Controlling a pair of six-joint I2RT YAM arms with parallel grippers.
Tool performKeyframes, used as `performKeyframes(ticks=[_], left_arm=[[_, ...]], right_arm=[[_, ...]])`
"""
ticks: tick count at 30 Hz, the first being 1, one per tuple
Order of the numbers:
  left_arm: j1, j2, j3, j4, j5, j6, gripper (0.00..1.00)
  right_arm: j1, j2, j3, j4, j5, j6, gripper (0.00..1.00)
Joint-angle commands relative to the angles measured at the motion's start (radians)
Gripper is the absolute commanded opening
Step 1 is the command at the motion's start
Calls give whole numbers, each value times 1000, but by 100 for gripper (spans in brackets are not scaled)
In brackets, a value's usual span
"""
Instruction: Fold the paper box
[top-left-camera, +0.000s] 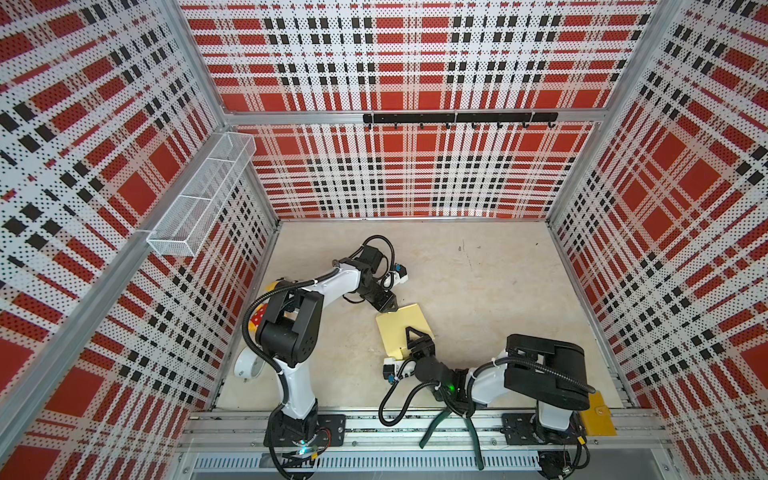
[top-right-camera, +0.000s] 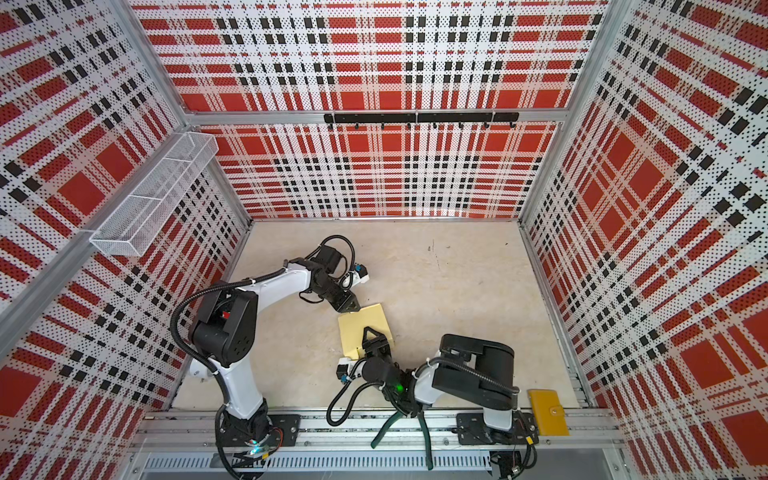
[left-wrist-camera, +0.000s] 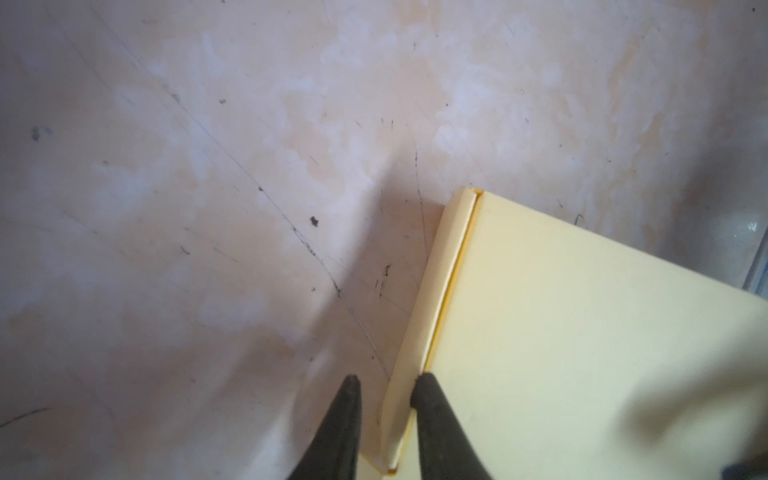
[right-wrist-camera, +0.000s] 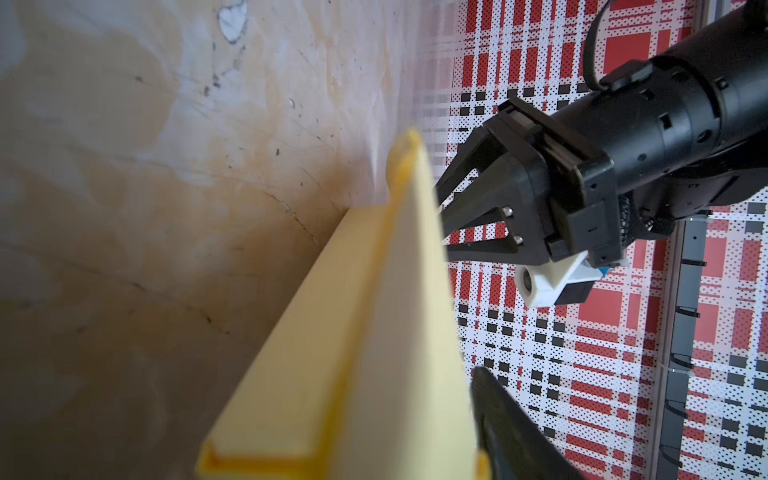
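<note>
The paper box (top-left-camera: 395, 328) is lying mid bench (top-left-camera: 478, 270), looking light and bendy, best held by an edge. The left gripper (left-wrist-camera: 386, 384) is standing open at its corner; the right gripper (top-left-camera: 413, 334) is open over the box.

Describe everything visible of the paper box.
The paper box is pale yellow thin card, folded into a shallow closed rectangle, a seam running where lid meets side wall. It lies on the table, askew. The left gripper straddles one side wall, a fingertip touching the lid edge; the right gripper reaches over the opposite end.
</note>
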Motion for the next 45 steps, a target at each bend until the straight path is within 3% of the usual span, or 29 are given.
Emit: performKeyframes(ticks=[1, 6, 11, 14, 21, 26, 29, 35, 42, 45], left_arm=[[0, -57, -7, -36, 0, -2, 35], [17, -129, 11, -41, 13, -30, 42], [52, -226, 32, -54, 30, -56, 52], [113, -294, 78, -60, 68, -96, 57], [323, -381, 175, 12, 171, -283, 60], [351, -412, 171, 68, 177, -362, 62], [341, -414, 138, 104, 203, -429, 62], [315, -427, 55, 138, 254, -406, 63], [293, -437, -15, 135, 253, -301, 66], [284, -437, -11, 105, 248, -197, 68]], right_arm=[[-13, -29, -12, 54, -25, 17, 57], [-28, -84, -8, -38, -71, 90, 47], [-41, -150, -17, -76, -110, 146, 48], [-70, -235, -21, -136, -167, 241, 48], [-279, -535, -40, -274, -543, 658, 46], [-464, -622, -74, -170, -797, 910, 46], [-526, -606, -89, -80, -866, 1020, 46], [-542, -457, -77, 75, -995, 1142, 47], [-551, -239, -54, 322, -1096, 1263, 48], [-551, -163, -26, 354, -1137, 1275, 48]])
